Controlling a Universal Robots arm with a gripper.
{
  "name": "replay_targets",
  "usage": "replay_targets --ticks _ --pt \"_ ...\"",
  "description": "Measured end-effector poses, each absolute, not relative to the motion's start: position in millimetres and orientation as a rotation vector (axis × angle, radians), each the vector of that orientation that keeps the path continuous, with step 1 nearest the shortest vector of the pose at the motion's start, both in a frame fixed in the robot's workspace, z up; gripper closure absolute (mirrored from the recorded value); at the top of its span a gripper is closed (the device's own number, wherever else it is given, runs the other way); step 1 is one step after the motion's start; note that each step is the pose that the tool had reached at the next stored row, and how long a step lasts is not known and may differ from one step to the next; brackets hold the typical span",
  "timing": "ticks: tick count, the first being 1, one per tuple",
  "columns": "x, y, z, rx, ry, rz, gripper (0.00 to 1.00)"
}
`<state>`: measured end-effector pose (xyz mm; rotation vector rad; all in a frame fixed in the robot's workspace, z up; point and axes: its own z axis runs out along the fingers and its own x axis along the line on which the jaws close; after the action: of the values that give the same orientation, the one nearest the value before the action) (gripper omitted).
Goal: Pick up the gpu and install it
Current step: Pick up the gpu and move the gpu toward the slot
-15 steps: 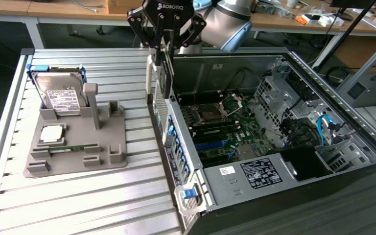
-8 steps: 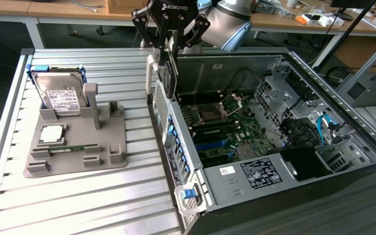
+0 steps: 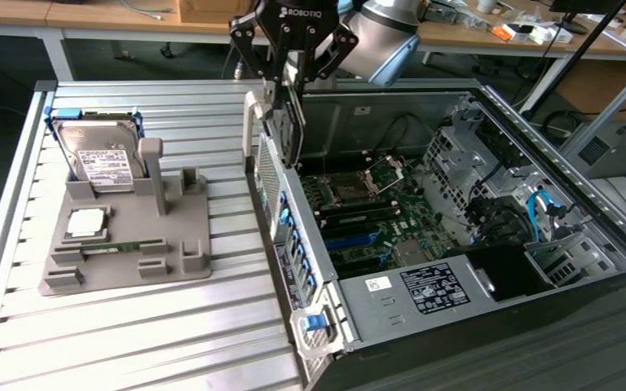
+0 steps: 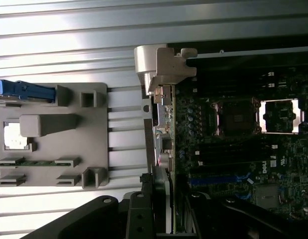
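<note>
While between jaws, gpu (image 3: 288,130) upright

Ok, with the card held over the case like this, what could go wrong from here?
The gpu hangs edge-on in the gripper close to the case's rear wall; its bracket could catch there.
The grip is near its top only, so the card might tilt or slip.
The open CPU socket lies nearby; a misaligned descent could strike it.

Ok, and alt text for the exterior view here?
A robot gripper holds a graphics card upright at the edge of an open computer case. On the exterior view's left, a gray holder on the slatted table carries a hard drive and a memory stick.
</note>
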<state>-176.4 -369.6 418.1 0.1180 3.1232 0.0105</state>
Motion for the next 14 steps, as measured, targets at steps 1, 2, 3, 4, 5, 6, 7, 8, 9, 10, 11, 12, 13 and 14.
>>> replay_targets --ticks 1,2,3,4,5,6,7,8,9,10,11,12,13,14 --pt "-175 -370 418 0.118 3.123 0.011 0.70" --pt "-174 -370 418 0.118 3.123 0.011 0.70" --pt "-173 -370 418 0.118 3.123 0.011 0.70" --pt "-172 -370 418 0.118 3.123 0.011 0.70" --pt "-171 -370 418 0.118 3.123 0.010 0.70" --pt "-170 -370 418 0.118 3.123 0.011 0.70" --pt "-169 -370 418 0.118 3.124 0.011 0.70" --pt "-168 -370 418 0.118 3.124 0.010 0.70" --pt "-166 -370 418 0.118 3.124 0.010 0.70" --pt "-165 -370 418 0.118 3.124 0.010 0.70" --pt "-164 -371 418 0.118 3.124 0.011 0.70" --pt "-163 -371 418 0.118 3.124 0.011 0.70" --pt "-163 -371 418 0.118 3.124 0.010 0.70" --pt "-162 -371 418 0.118 3.124 0.011 0.70"
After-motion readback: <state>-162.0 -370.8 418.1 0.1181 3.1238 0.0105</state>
